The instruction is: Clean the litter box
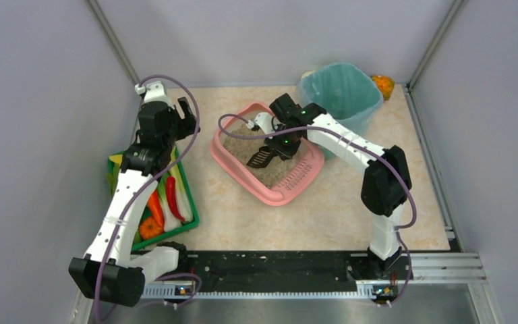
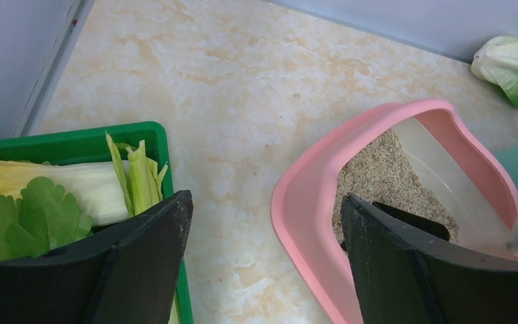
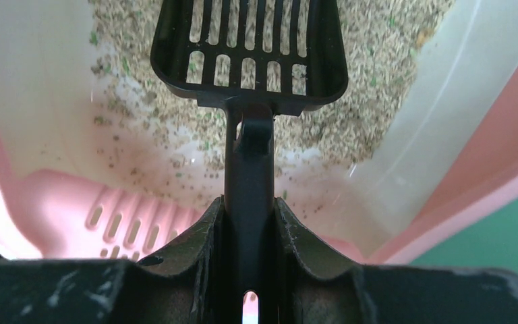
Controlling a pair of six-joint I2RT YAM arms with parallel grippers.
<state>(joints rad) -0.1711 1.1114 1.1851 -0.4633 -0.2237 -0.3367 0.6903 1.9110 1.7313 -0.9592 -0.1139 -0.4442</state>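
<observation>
The pink litter box (image 1: 224, 156) lies mid-table, with beige litter (image 1: 241, 146) inside and a slotted ledge (image 3: 123, 221) at its near end. My right gripper (image 1: 281, 140) hangs over the box, shut on the handle of a black slotted scoop (image 3: 249, 47). The scoop's blade (image 1: 262, 159) sits just above the litter (image 3: 378, 47). In the right wrist view the fingers of the right gripper (image 3: 249, 209) clamp the handle on both sides. My left gripper (image 1: 187, 111) is open and holds nothing. It hovers left of the box, its jaws (image 2: 266, 209) spanning bare table and the pink rim (image 2: 303, 202).
A green tray (image 1: 195, 219) of vegetables sits at the left, its corner (image 2: 74, 143) under the left gripper. A tall teal bin (image 1: 340, 94) stands behind the box on the right, with an orange item (image 1: 382, 86) beyond it. A lettuce piece (image 2: 516, 64) lies by the back wall.
</observation>
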